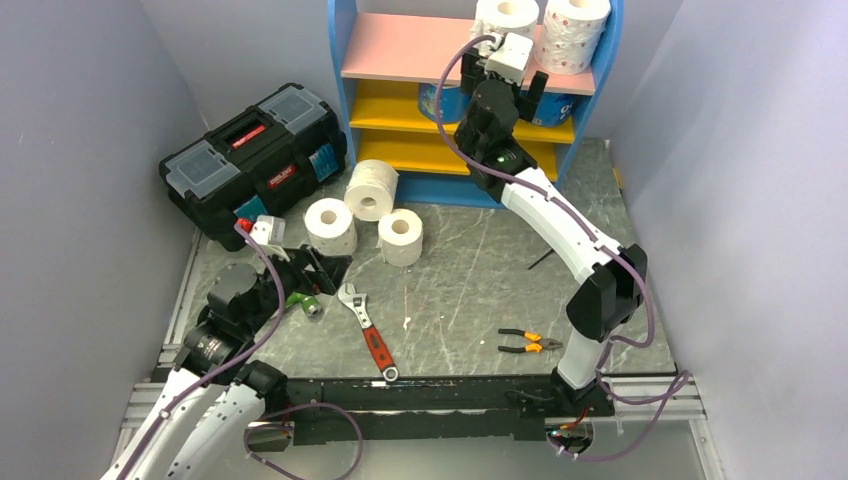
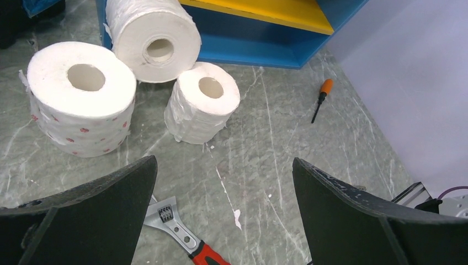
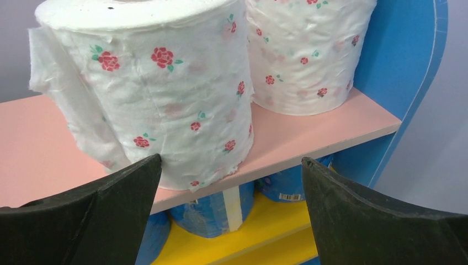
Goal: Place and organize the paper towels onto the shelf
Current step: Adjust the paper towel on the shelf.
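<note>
Standing on the top board: two rose-printed rolls of paper towel, upright and pressed side by side at the right end of the pink board of the shelf.
Nearer rose-printed roll: ahead of the right gripper, just beyond its fingertips and mostly in front of the left one, not clasped.
Right gripper: raised to the level of the pink board, jaws spread as wide as they go, nothing in them.
Under the right gripper: blue-wrapped rolls on the upper yellow board, directly below the pink one.
Left gripper: well above the table, jaws fully apart, empty.
Ahead of the left gripper, to its left: a dotted roll, upright on the table.
Ahead, nearer the middle: a small plain roll, upright, just beside the dotted one.
Beyond those two: a third roll tipped on its side, core facing the gripper, against the shelf's blue base.
Below the left gripper: the head of a red-handled wrench.
Far right of the left gripper: an orange-handled screwdriver lying on the table.
Left of the shelf: a black toolbox.
Near the right arm's base: pliers.
</note>
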### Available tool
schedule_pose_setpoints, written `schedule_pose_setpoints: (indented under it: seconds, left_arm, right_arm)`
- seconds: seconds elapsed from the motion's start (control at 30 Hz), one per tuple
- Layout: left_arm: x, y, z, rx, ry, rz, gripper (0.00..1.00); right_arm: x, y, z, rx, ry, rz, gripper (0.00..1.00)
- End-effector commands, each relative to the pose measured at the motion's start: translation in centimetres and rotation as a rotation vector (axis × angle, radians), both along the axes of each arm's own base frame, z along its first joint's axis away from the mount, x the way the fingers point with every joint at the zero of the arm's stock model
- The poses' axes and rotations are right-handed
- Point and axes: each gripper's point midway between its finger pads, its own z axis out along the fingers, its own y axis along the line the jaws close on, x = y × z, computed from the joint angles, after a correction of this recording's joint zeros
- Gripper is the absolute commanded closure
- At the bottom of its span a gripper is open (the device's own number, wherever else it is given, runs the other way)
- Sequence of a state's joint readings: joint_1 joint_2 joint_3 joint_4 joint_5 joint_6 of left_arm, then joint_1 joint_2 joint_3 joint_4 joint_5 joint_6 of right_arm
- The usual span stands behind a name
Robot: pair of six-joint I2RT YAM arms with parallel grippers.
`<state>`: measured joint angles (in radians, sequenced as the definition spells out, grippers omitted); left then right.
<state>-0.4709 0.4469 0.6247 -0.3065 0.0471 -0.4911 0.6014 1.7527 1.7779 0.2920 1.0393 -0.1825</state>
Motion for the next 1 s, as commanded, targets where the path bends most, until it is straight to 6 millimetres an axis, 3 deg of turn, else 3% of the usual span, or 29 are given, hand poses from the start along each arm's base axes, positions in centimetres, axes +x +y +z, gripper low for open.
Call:
schedule_pose_setpoints:
  seconds: [0.0,0.3,0.97]
  left_arm:
    - [0.1,-0.3,0.5,0.003,-0.006,-0.016,0.01]
    - [0.5,-0.9,0.5,-0.002,0.010,-0.031,0.00]
    - [0.9,-1.4,-0.4,0.002,0.039,-0.045,0.01]
  right_arm:
    - [0.2,-0.9,2.8,0.050,-0.087,-0.017,0.00]
    - [1.3,-1.5,4.2,0.060,-0.115,-0.029,0.00]
    - [4.0,-2.5,3.1,0.046,-0.068,-0.059,0.02]
